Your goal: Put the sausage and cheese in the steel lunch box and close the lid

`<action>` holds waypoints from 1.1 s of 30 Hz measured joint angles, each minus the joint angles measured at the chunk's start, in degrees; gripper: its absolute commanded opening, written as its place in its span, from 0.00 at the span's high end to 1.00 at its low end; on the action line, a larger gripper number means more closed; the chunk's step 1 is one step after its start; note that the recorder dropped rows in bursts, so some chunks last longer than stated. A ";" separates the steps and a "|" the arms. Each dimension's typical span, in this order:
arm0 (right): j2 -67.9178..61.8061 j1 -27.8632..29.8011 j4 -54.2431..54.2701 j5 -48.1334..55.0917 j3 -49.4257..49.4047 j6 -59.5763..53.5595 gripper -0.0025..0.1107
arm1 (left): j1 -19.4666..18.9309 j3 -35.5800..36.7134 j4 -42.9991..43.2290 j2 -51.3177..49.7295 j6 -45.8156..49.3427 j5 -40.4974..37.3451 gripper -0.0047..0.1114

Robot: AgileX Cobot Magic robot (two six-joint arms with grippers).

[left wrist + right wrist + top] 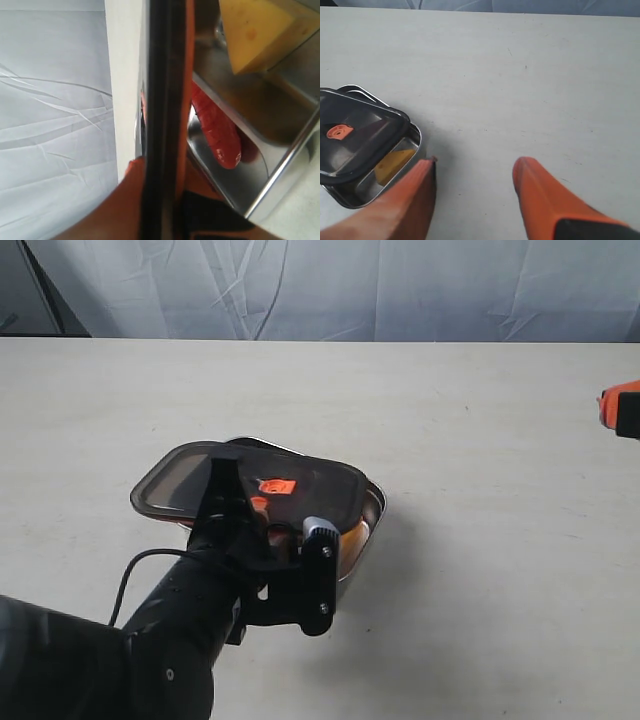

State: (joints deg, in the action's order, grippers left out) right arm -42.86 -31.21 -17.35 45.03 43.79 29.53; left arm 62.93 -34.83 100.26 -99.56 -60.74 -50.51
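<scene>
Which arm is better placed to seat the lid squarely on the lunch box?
Left: the left gripper clamps the lid, which sits offset over the steel lunch box; the right gripper hangs open, off to the side.

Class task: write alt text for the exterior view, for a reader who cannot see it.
The left gripper holds the dark lid askew over the steel lunch box on a pale table, not yet seated. The box's right end shows uncovered; the right gripper sits at the right edge.

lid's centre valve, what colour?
Orange valve, set in the dark tinted lid. Shows best in the right wrist view.
</scene>
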 measured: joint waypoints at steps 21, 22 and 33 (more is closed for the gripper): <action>0.00 0.00 -1.50 0.04 0.00 0.00 0.55 | 0.00 -0.14 0.49 -0.22 -0.12 7.15 0.48; 0.00 0.00 -1.61 0.04 0.00 0.00 0.55 | 0.00 -0.14 0.67 -0.22 -0.12 7.03 0.46; 0.00 0.00 -1.61 0.04 0.00 0.00 0.55 | 0.00 -0.57 1.15 -0.22 -0.12 5.38 0.40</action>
State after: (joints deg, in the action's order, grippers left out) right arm -42.86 -31.21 -18.96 45.07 43.79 29.53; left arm 62.93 -35.41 101.41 -99.78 -60.86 -45.12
